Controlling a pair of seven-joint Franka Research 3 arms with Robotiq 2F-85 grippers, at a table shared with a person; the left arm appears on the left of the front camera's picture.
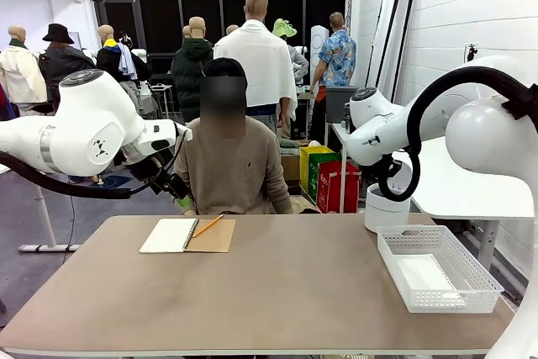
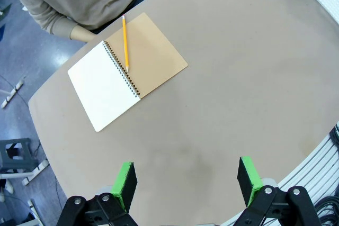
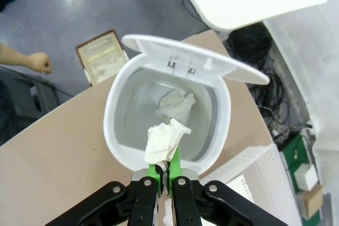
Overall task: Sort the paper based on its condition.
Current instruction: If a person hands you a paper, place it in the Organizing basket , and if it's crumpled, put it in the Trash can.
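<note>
- Right gripper (image 3: 166,169): jaws pinched on a crumpled paper (image 3: 165,140), held over the open bin (image 3: 119,130); another wad (image 3: 177,104) lies inside.
- Step, as I judge it: binning the bad sheet. Next: let the jaws part over the opening.
- Left gripper (image 2: 185,181): jaws apart, empty, above bare table (image 2: 238,78).
- Left wrist view adds the notebook (image 2: 124,70) and pencil (image 2: 125,43); front view adds the tray (image 1: 441,292) with a flat sheet (image 1: 424,273).

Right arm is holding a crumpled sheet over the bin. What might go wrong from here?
1. The right gripper pinches the crumpled paper near the white bin's near rim, not over its middle; released here, it may catch the rim or fall outside.
2. The raised lid stands close behind; moving forward might knock it.
3. The wad may cling to the green pads on opening.
</note>
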